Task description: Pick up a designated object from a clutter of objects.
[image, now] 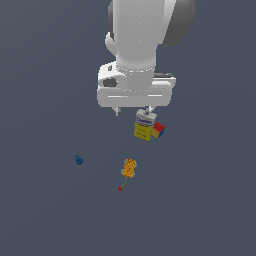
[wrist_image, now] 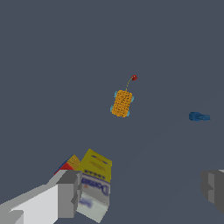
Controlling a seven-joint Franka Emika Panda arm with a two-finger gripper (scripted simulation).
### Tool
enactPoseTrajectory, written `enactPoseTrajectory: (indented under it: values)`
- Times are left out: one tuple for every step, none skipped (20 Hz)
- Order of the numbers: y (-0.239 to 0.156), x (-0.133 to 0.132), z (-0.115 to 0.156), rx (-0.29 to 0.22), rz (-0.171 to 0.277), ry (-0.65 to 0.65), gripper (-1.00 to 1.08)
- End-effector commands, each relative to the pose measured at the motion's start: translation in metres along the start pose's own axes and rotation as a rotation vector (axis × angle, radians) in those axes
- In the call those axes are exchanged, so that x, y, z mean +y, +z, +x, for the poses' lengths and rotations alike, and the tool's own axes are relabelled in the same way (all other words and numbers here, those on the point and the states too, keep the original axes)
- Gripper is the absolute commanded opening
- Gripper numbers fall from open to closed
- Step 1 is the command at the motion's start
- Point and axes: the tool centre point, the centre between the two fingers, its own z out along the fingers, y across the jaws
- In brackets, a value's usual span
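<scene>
The arm's white 2-fingered gripper [image: 134,111] hangs in the upper middle of the exterior view, with the tall yellow rectangular box with a white top and blue label [image: 144,126] directly beneath it. In the wrist view the fingers are spread wide: one grey pad [wrist_image: 70,192] sits just beside the box at the lower left of the frame, the other [wrist_image: 213,187] is far off at the lower right, so nothing is pinched. The spread probably leaves room to straddle the box, the widest item.

The small red, blue and yellow cube [image: 158,129] stands against the box on the exterior view's right; in the wrist view it is partly hidden behind the near finger, so that finger risks catching it.

The rest of the clutter lies well apart lower in the exterior view: the orange knobbly object [image: 129,168], the tiny red ball [image: 120,188] just below it, and the small blue item [image: 79,160] off to the left. The dark grey floor [image: 210,200] around the box is otherwise open, and no edge shows.
</scene>
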Motion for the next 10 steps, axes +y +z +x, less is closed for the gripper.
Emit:
enactPoseTrajectory:
  values:
    - [0.000, 0.000, 0.000, 0.000, 0.000, 0.000, 1.00]
    - [0.000, 0.000, 0.000, 0.000, -0.001, -0.001, 1.00]
    - [0.000, -0.001, 0.000, 0.000, -0.002, -0.003, 1.00]
    - [0.000, -0.003, 0.000, 0.001, -0.005, -0.006, 1.00]
    - [-0.001, -0.005, 0.001, 0.002, -0.009, -0.011, 1.00]
    - [-0.001, -0.008, 0.001, 0.003, -0.014, -0.016, 1.00]
    - [-0.002, -0.011, 0.002, 0.004, -0.019, -0.021, 1.00]
    - [-0.003, -0.013, 0.002, 0.005, -0.023, -0.024, 1.00]
    - [-0.003, -0.014, 0.003, 0.006, -0.027, -0.025, 1.00]
    - [-0.004, -0.015, 0.003, 0.007, -0.029, -0.025, 1.00]
